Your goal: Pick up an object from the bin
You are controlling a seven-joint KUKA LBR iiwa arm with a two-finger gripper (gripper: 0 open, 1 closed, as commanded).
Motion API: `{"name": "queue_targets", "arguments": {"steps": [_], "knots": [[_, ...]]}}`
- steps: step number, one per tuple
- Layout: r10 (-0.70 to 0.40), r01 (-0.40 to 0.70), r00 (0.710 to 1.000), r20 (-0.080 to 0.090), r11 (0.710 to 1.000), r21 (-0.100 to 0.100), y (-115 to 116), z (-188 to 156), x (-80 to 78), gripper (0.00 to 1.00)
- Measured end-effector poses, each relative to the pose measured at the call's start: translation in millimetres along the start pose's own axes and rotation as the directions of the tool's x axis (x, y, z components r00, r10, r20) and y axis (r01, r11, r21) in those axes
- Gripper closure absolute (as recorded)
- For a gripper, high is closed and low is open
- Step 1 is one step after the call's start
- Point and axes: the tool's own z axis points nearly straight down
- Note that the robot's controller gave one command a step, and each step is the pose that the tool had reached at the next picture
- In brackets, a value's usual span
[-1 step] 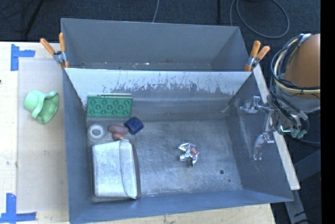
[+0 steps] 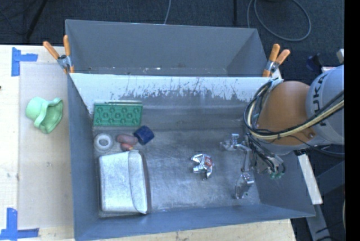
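The hand (image 2: 242,169) hangs low inside the grey bin (image 2: 169,59); whether it is wide or narrow cannot be told. Just beside it, toward the bin's middle, lies a crumpled silver foil wrapper (image 2: 202,165). Well beyond that lie a green studded plate (image 2: 117,115), a blue block (image 2: 144,134), a pinkish lump (image 2: 126,141), a white tape roll (image 2: 103,142) and a folded pale cloth (image 2: 122,182).

The arm's white casing (image 2: 326,94) bears dark letters, seemingly "UK", partly hidden by cables (image 2: 264,128).
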Motion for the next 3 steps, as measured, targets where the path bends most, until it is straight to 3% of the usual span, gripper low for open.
{"name": "queue_targets", "arguments": {"steps": [1, 2, 3], "knots": [[-0.2, 0.2, 0.98, 0.005, 0.98, 0.002, 79, -3, -21.2, 0.0], [-0.204, 0.204, 0.979, 0.007, 0.979, 0.003, 79, -6, -22.9, 1.0], [-0.244, 0.244, 0.97, 0.007, 0.97, 0.004, 85, -203, -32.9, 1.0]]}}
